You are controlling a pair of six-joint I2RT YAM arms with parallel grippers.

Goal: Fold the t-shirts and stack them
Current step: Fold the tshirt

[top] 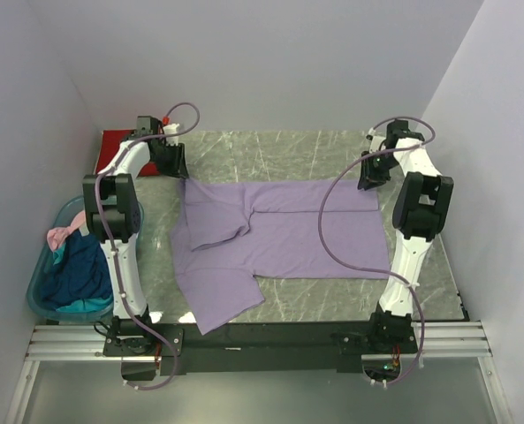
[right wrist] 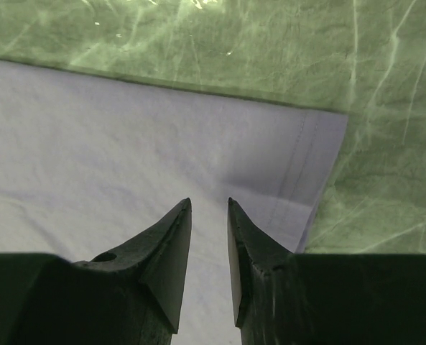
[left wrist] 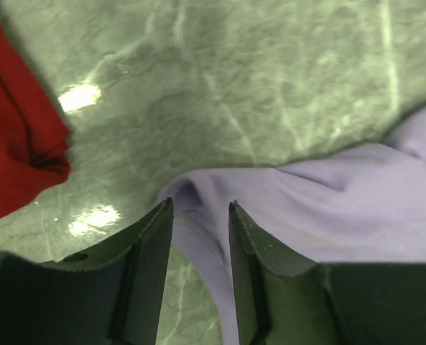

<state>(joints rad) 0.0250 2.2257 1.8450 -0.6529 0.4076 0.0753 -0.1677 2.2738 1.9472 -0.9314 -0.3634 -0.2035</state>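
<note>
Purple t-shirt (top: pixel 288 234) lay flat on the table (top: pixel 270 146), long axis left-right. Left gripper (left wrist: pixel 200 205) sat at its far-left corner, right gripper (right wrist: pixel 209 201) at its far-right hem corner. Both were narrowly parted over the cloth, with nothing visibly clamped.

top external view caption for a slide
Left gripper and right gripper at far corners of the spread purple t-shirt.

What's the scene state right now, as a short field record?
purple shirt: spread flat on table, rumpled at left
red shirt: far left corner
tub: left of table, holds other shirts
left gripper: at purple shirt's far left corner, narrow gap, grasp unclear
right gripper: at its far right corner, narrow gap, grasp unclear
</note>
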